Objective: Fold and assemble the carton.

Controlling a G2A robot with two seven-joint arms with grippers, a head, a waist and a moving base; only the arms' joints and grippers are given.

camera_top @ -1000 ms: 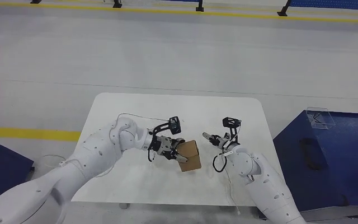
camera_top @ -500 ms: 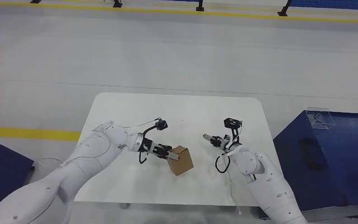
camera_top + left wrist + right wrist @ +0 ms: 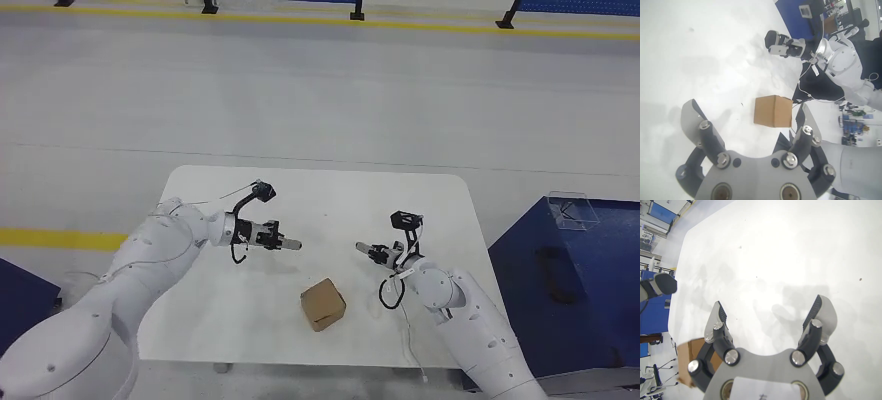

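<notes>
Since a second ago the left claw has let go of the small brown cardboard carton and drawn back toward the left side of the white, round-cornered counter. The carton, which was in its grip then, now sits alone. The right claw has shifted only a little.

In the left wrist view the left claw has its two grey fingers spread wide with nothing between them, above bare counter. The carton lies beyond the fingertips, apart from both. In the right wrist view the right claw is likewise wide open and empty over bare counter, and an edge of the carton shows behind the base of one finger.

From above, the two claws point toward each other across the middle of the counter, well apart. The carton stands folded up into a closed, cube-like box near the counter's front edge, between the two arms and nearer the robot than either claw, touching neither. Its sides look shut, and one top corner seems slightly raised in the left wrist view. A dark blue cabinet stands on the floor beside the counter on the right.
</notes>
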